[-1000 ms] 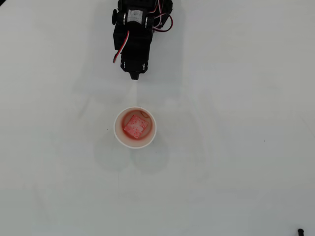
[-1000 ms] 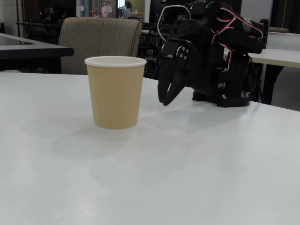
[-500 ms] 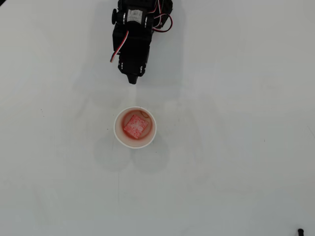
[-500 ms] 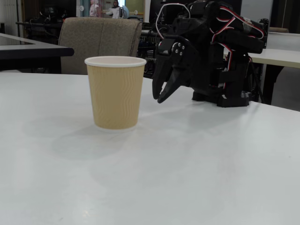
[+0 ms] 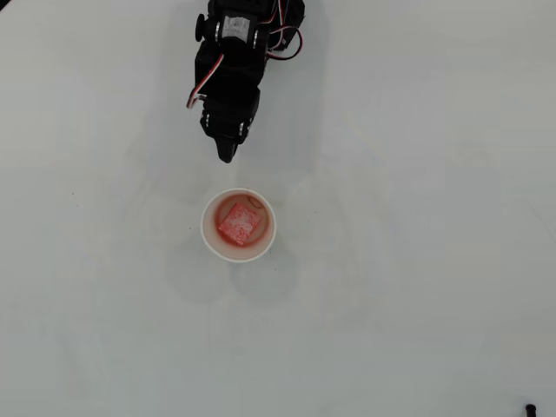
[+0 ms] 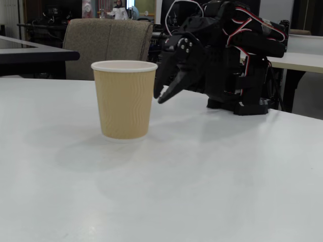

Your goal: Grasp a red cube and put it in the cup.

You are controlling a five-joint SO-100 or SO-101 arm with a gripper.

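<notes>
The red cube (image 5: 240, 223) lies inside the cup (image 5: 206, 230), seen from above in the overhead view as a white ring with a pink-tinted bottom. In the fixed view the cup (image 6: 124, 101) stands upright with a tan ribbed wall that hides the cube. My black gripper (image 5: 226, 157) points at the cup from the top of the overhead view, a short gap away from its rim. In the fixed view the gripper (image 6: 159, 98) hangs just right of the cup, a little above the table. Its fingers taper to a point and hold nothing.
The arm's black body with red and white wires (image 6: 237, 55) sits at the back of the white table (image 6: 202, 191). A padded chair (image 6: 108, 45) and other desks stand behind the table. A small dark object (image 5: 529, 407) lies at the bottom right corner in the overhead view.
The gripper has swung toward the cup: downward and slightly left in the overhead view, leftward and a little higher in the fixed view. Cup and cube have not moved.
</notes>
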